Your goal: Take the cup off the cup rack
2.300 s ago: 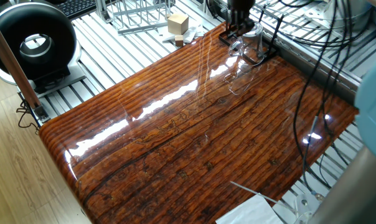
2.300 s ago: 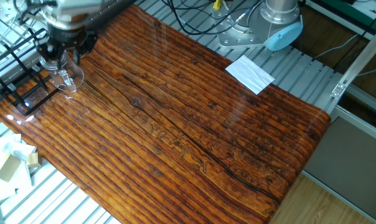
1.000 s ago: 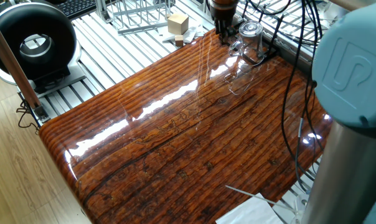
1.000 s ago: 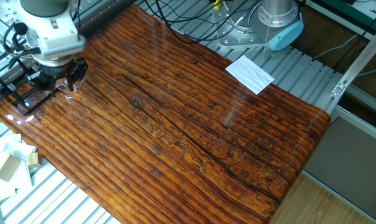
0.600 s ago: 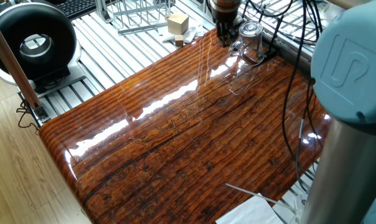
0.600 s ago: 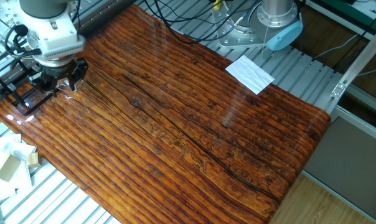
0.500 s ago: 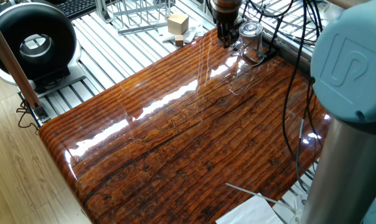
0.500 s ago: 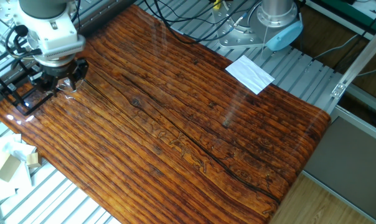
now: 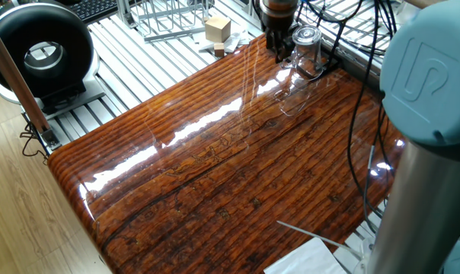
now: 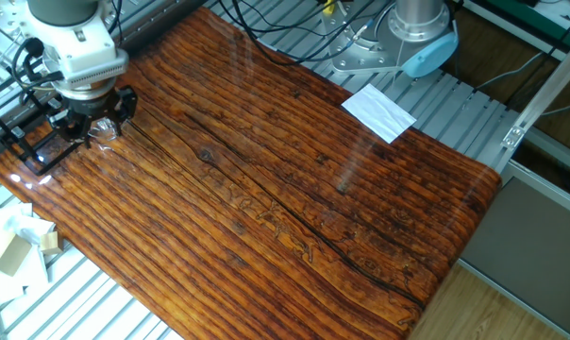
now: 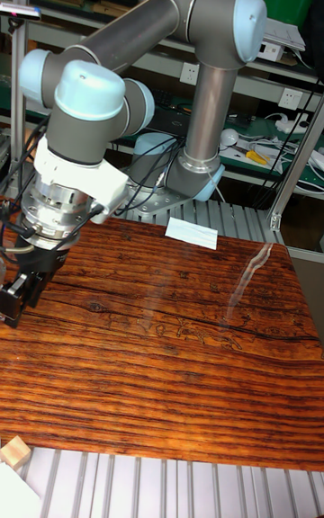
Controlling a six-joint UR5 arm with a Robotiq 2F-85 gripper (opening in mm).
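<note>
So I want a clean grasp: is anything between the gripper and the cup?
Nothing visible. The gripper is down right beside the cup, at its handle side, with no object between them. The cup rack sits under and behind the cup.

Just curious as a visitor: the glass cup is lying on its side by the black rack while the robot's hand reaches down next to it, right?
Not quite. The cup stands upside down, mouth down, on the cup rack, as one fixed view shows. The rest holds: the hand reaches down right beside it, on the handle side.
</note>
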